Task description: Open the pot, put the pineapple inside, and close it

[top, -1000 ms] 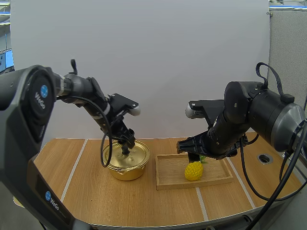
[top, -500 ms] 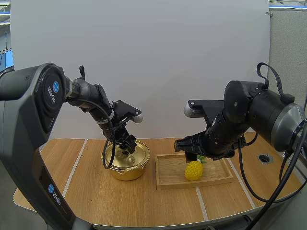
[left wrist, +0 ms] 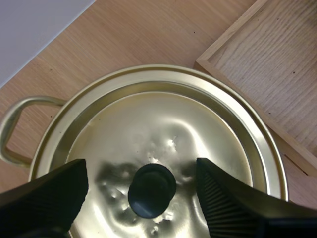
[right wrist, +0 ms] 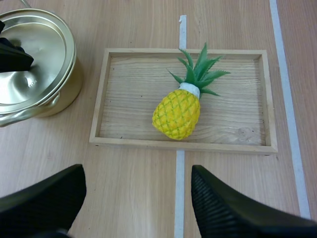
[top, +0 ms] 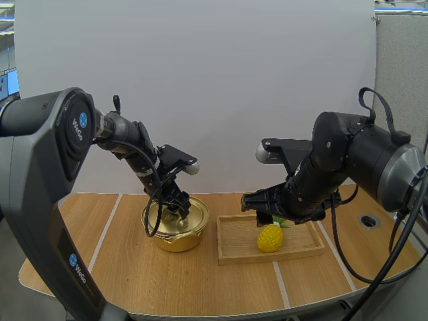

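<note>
My left claw (left wrist: 140, 171) is spread wide and grasps nothing. Its two fingers (left wrist: 49, 196) stand on either side of the black knob (left wrist: 152, 190), with a gap on each side, so neither touches it. The knob sits at the middle of the dented gold lid (left wrist: 148, 124), which lies shut on the pot (top: 175, 239). Just past this claw is a corner of the tray (left wrist: 277, 64).

My right claw (right wrist: 137, 173) is also released wide and empty, over the bare surface (right wrist: 124, 163), just short of the tray's near rim. Beyond it the pineapple (right wrist: 177, 115) lies on its side in the tray. Its yellow body is nearer the claw and its green leaves point away.
</note>
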